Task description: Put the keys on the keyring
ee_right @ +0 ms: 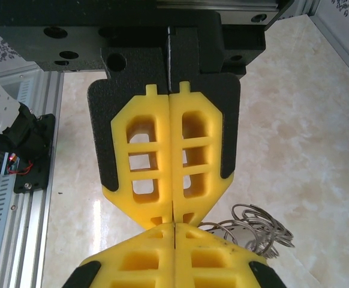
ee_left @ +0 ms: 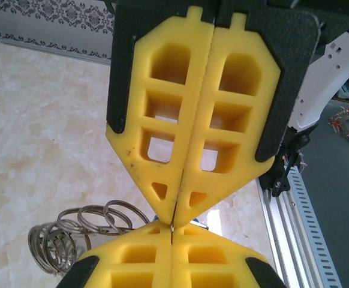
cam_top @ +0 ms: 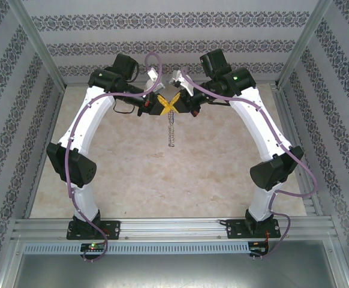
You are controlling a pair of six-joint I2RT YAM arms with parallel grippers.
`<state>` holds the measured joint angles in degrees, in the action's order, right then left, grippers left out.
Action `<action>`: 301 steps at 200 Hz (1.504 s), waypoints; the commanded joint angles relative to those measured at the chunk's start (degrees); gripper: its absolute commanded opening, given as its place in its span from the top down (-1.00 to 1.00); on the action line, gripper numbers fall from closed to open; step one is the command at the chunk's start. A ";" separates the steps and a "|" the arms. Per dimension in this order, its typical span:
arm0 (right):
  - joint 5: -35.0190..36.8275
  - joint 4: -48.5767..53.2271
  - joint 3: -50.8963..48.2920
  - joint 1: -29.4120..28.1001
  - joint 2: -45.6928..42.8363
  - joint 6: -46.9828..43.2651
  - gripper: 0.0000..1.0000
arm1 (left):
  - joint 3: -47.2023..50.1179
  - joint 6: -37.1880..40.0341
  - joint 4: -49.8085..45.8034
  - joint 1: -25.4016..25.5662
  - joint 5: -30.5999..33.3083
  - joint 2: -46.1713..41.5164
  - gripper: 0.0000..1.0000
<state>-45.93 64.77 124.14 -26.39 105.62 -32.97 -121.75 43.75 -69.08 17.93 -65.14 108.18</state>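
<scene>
left pincer (cam_top: pixel 165 106): closed, its yellow fingers (ee_left: pixel 156 120) pressed flat together along their whole length, with no gap at the tips.
right pincer (cam_top: pixel 177 104): also closed, the fingers meeting in one straight seam down to the tips.
pincers together: tip to tip above the far middle of the bench (cam_top: pixel 120 174). from the top view the yellow fingers cross like an x.
keyring (cam_top: pixel 171 132): hangs as a thin silvery string from the spot where the two tips meet, running toward the near side in the top view. i cannot tell whether its lower end touches the bench.
keyring, left wrist view: a bunch of overlapping wire rings just left of the right pincer's fingers, against the marbled bench surface.
keyring, right wrist view: the same rings fan out to the right, close beside the left pincer's fingers.
grip on the keyring: it is held at the meeting point, but which pincer pinches it i cannot tell, as the contact is hidden between the tips.
left arm (cam_top: pixel 93 114): arches up from its base at the near rail (cam_top: pixel 174 228) and leans inward.
right arm (cam_top: pixel 255 120): mirrors it from the other side.
surroundings: patterned walls (cam_top: pixel 162 24) enclose the bench on three sides.
</scene>
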 commanded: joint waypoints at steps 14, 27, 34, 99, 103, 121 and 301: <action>-0.63 -3.04 2.04 -0.69 1.01 1.05 1.00 | 0.57 0.16 2.39 0.70 -4.19 -0.72 1.00; -0.39 -3.38 2.00 -0.51 0.83 1.50 0.91 | 1.24 -0.72 4.20 0.57 -4.08 -1.06 1.00; -0.41 -3.66 1.99 -0.28 0.57 1.73 0.88 | 1.51 -1.04 4.88 0.53 -4.14 -1.13 1.00; -4.38 -11.87 -6.09 3.80 -5.48 7.72 0.01 | 2.40 -3.29 8.19 0.38 -4.11 -1.68 1.00; -4.87 -13.05 -7.28 4.31 -6.16 8.64 0.01 | 2.48 -3.38 8.24 0.35 -4.11 -1.66 1.00; -6.83 -17.49 -12.39 6.03 -8.61 11.64 0.00 | 2.52 -3.88 8.88 0.32 -4.03 -1.76 1.00; -27.37 -43.29 -33.43 9.43 -9.83 30.97 0.08 | 2.22 -6.39 12.03 -0.17 -3.72 -2.36 1.00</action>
<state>-70.52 22.85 91.37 -16.62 95.07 -2.37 -119.09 37.58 -59.22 17.93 -66.43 108.16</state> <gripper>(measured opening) 0.466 0.051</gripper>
